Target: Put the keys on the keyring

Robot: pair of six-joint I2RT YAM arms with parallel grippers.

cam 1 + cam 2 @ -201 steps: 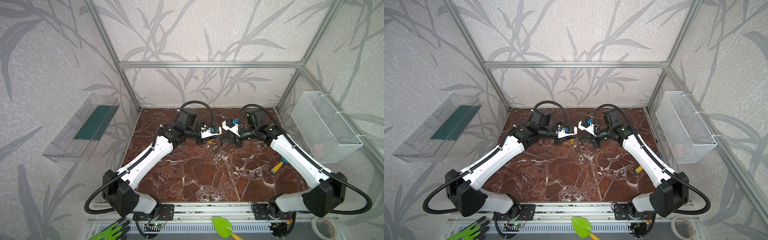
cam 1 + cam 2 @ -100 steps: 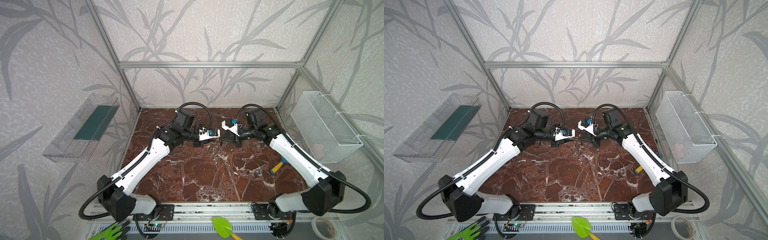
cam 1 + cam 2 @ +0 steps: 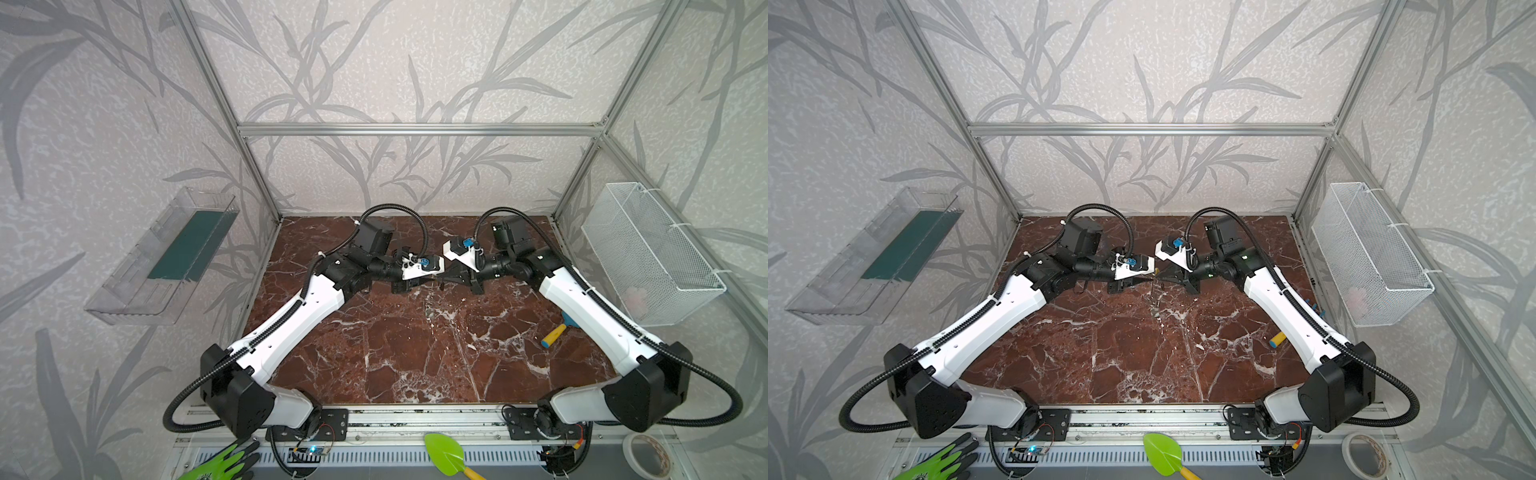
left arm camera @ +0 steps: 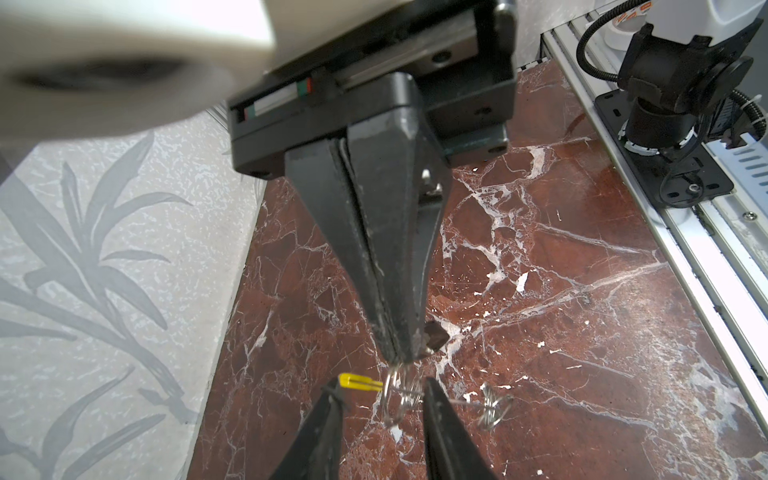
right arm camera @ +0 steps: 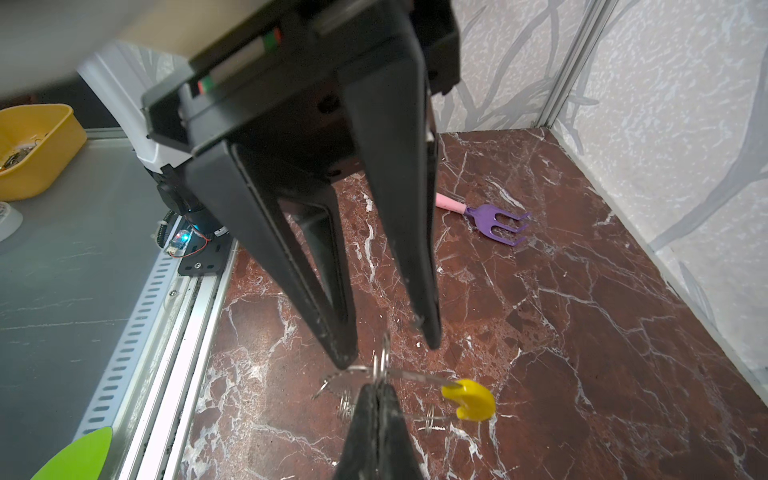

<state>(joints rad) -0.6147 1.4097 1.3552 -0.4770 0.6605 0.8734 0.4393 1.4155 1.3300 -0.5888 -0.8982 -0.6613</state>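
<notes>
Left gripper (image 4: 380,384), jaws apart, again straddles the small ring (image 4: 392,399) the right gripper (image 4: 401,359) pinches; keyring (image 4: 359,381) threading can resume.

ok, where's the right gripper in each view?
In a top view: right gripper just right of centre, toward the back wall.
In a top view: right gripper near centre, same pose.
Left wrist: right gripper faces the camera, shut on the keyring.
Right wrist: its own shut fingers, foreground.
Shared landmark: left gripper, open, tip to tip with it.
</notes>
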